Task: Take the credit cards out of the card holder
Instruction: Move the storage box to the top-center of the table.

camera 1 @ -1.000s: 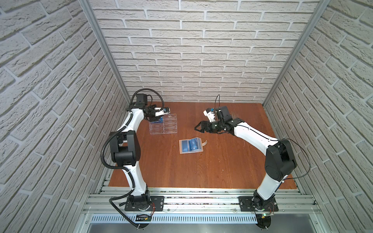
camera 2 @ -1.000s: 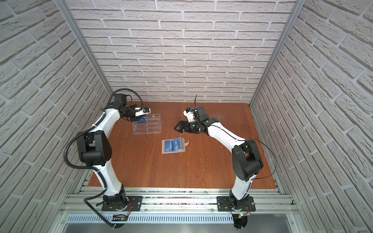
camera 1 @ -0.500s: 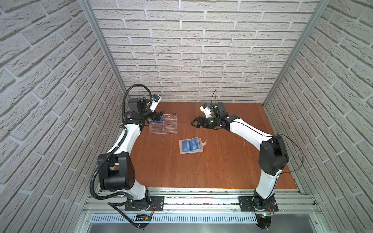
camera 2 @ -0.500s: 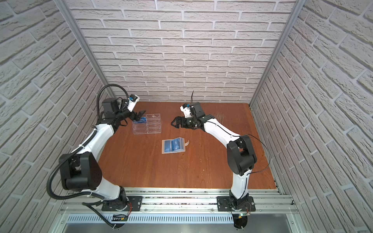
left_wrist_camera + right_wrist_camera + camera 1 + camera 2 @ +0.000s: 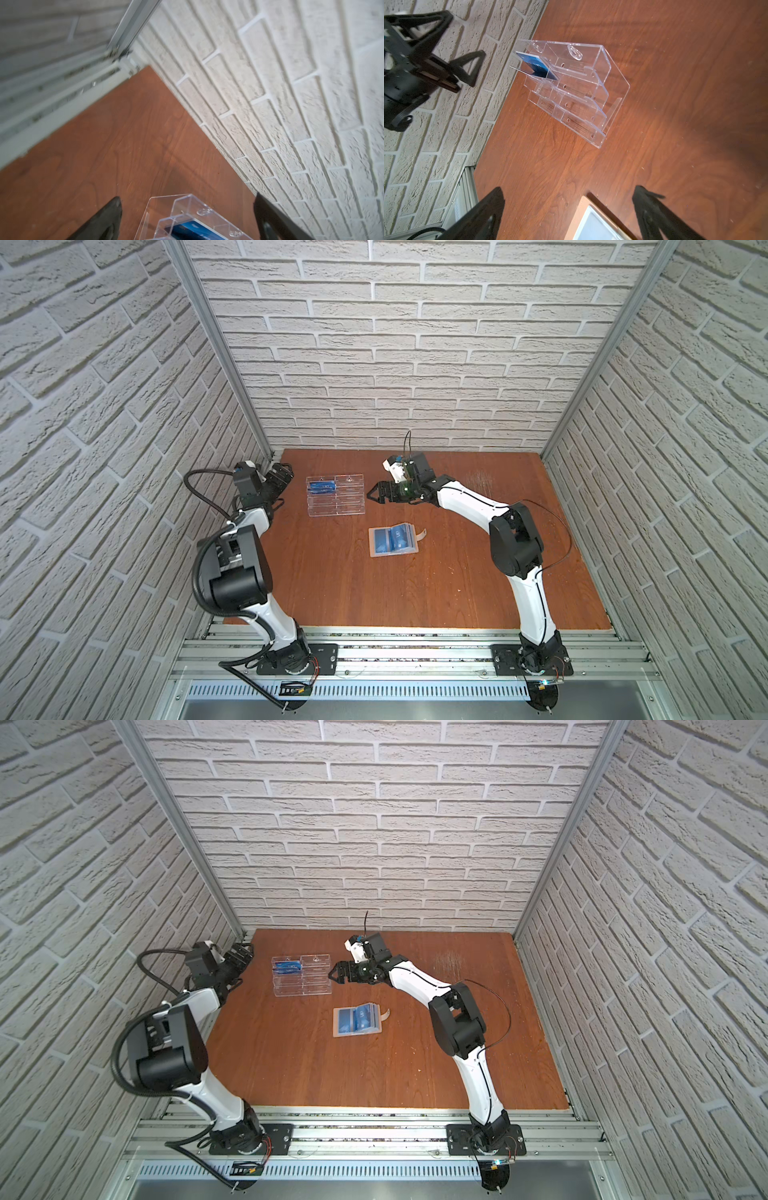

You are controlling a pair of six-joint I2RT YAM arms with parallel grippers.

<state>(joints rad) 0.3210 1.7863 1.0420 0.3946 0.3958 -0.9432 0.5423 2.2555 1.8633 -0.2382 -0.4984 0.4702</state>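
We see a clear acrylic rack (image 5: 336, 506) standing in the back-left part of the desk (image 5: 415, 585), its tiers of slots stepping down toward the front edge. 2 blue cards sit in the rear tiers, one behind the other, on the side nearer the desk's left edge. A pale scuffed patch (image 5: 478, 479) marks the wood toward the back-right corner.

The card holder (image 5: 392, 540) lies open and flat near the middle of the desk, well apart from the rack. The credit cards (image 5: 398, 536) show blue through its clear sleeves in an overlapping fan, and a small strap (image 5: 422, 534) curls out on the side facing the right edge. White marks show on the cards, too small for us to read.

The left gripper (image 5: 279, 476) hangs at the left edge near the back-left corner, beside the rack but apart from it, jaws spread wide and empty. In the left wrist view its 2 dark fingers (image 5: 108, 220) frame the rack's corner without touching. The right gripper (image 5: 372, 496) hovers just beside the rack's end facing the right edge, behind the card holder, jaws wide apart and holding nothing.
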